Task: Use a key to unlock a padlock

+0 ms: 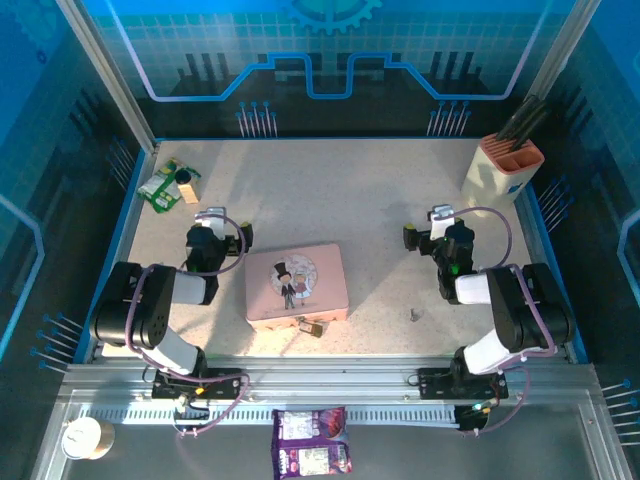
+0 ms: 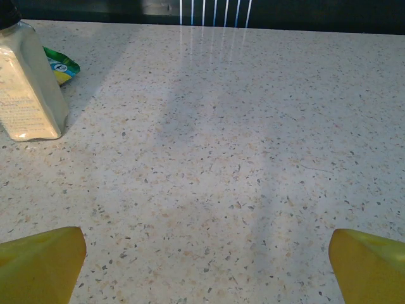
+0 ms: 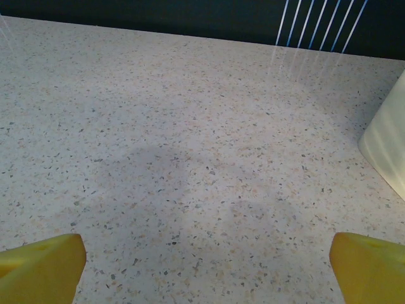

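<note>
The small brass padlock [image 1: 310, 326] lies on the table against the front edge of the pink tin [image 1: 296, 285]. The tiny grey key [image 1: 414, 315] lies alone on the table, right of the tin. My left gripper [image 1: 222, 225] sits left of the tin and my right gripper [image 1: 432, 228] sits right of it; both point toward the far side, away from padlock and key. In the left wrist view the left gripper [image 2: 205, 266] is open, its yellow fingertips [image 2: 41, 263] wide apart over bare tabletop. The right gripper [image 3: 205, 266] is open too, nothing between its fingertips [image 3: 367, 266].
A small bottle [image 1: 187, 185] [image 2: 28, 82] and green packets [image 1: 160, 188] [image 2: 60, 63] lie at the far left. A knife block [image 1: 503, 165] [image 3: 387, 149] stands at the far right. Blue walls ring the table. A snack packet [image 1: 311, 455] and a cup [image 1: 85, 437] sit below the front rail.
</note>
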`<act>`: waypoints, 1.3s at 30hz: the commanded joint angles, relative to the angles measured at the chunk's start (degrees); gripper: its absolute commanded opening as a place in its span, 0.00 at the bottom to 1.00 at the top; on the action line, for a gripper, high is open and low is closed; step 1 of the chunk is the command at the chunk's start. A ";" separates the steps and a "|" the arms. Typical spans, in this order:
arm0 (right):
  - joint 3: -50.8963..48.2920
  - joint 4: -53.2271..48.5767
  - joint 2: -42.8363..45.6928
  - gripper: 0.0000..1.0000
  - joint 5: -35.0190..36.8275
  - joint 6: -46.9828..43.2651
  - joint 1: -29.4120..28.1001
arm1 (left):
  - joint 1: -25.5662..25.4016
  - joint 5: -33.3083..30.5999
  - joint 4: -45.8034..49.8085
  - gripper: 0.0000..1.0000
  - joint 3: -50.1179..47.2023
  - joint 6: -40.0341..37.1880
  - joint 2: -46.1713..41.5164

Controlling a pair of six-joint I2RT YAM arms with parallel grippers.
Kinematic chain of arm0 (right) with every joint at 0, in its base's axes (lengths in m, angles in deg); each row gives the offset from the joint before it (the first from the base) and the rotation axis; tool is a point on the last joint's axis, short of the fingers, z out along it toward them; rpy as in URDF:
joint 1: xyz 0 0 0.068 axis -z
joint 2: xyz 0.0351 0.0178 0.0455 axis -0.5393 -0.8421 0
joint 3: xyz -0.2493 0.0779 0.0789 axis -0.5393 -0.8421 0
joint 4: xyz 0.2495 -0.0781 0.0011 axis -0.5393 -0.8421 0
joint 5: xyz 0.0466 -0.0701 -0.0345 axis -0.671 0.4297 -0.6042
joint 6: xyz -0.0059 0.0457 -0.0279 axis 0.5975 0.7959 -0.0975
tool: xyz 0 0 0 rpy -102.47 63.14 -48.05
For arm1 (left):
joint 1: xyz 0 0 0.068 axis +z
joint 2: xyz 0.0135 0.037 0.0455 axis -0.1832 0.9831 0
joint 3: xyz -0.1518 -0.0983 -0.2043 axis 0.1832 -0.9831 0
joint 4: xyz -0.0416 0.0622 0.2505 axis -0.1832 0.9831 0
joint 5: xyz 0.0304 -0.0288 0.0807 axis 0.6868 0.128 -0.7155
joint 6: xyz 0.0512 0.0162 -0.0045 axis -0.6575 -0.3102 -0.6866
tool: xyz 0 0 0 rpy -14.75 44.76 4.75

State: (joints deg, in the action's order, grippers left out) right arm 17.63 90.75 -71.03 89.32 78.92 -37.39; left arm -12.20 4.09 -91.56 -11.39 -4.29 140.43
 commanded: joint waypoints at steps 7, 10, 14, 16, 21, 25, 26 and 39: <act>1.03 0.68 -0.08 0.99 -0.67 -0.44 0.64 | 0.50 1.10 -0.39 0.99 0.97 -0.60 -0.69; 1.01 0.68 -0.04 1.00 -0.68 -0.50 0.75 | 0.51 1.13 -0.34 0.99 0.95 -0.60 -0.70; 1.07 0.68 -0.08 1.00 -0.69 -0.41 0.71 | 0.51 1.03 -0.41 0.99 0.98 -0.60 -0.70; 1.07 0.68 -0.08 1.00 -0.66 -0.38 0.67 | 0.51 1.07 -0.34 0.99 0.98 -0.61 -0.70; 1.08 0.61 -0.08 1.00 -0.74 -0.36 0.76 | 0.46 0.95 -0.63 0.99 0.89 -0.60 -0.71; 0.90 0.82 -0.08 1.00 -0.55 -0.53 0.69 | 0.33 2.29 -5.24 0.99 -3.16 -1.44 -4.11; 0.36 1.55 0.07 1.00 -0.27 -0.84 0.37 | 0.33 2.25 -6.40 0.99 -4.68 -1.35 -6.33; 6.61 -30.85 32.76 1.00 4.66 5.64 -7.75 | -0.81 -9.23 47.88 0.99 10.18 19.45 -45.03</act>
State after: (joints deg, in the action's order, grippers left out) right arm 18.63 75.08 -43.93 92.21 78.06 -44.51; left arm -12.86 -0.11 -63.54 -7.46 4.94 99.18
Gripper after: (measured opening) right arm 0.996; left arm 0.994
